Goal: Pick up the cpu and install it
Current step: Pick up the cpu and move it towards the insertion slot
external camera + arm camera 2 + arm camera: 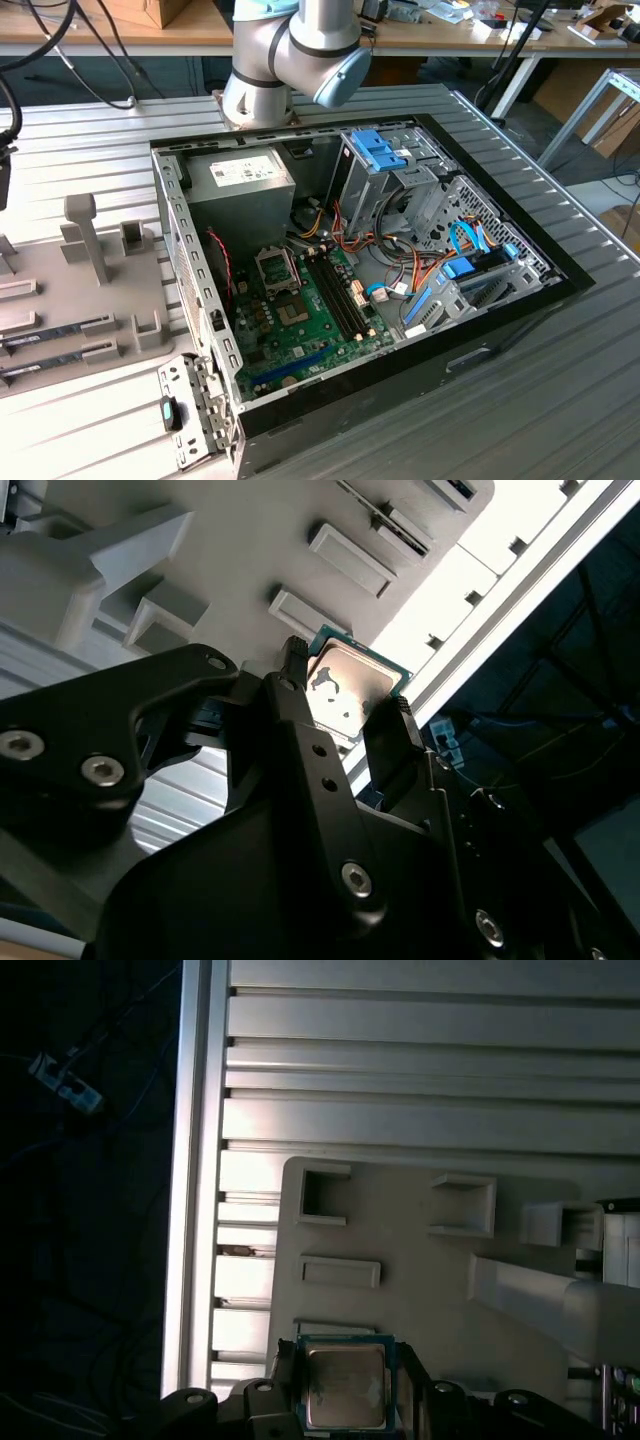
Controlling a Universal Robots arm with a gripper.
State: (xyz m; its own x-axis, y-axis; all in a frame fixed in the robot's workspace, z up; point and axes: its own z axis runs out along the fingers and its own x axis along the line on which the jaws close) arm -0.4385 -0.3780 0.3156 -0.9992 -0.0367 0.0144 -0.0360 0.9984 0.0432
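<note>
Black end effector (345, 684) pinches small silvery square green-rimmed cpu (356, 692) by opposite edges, flat face toward pale grey fixture plate (250, 540).

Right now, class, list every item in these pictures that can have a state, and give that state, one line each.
gripper, shut on the cpu's opposite edges.
cpu, gripped, silvery top showing in both wrist views, at the gray holder; lifted or resting, cannot tell.
computer case, lying on its side, open.
cpu socket, no cpu in it.
</note>
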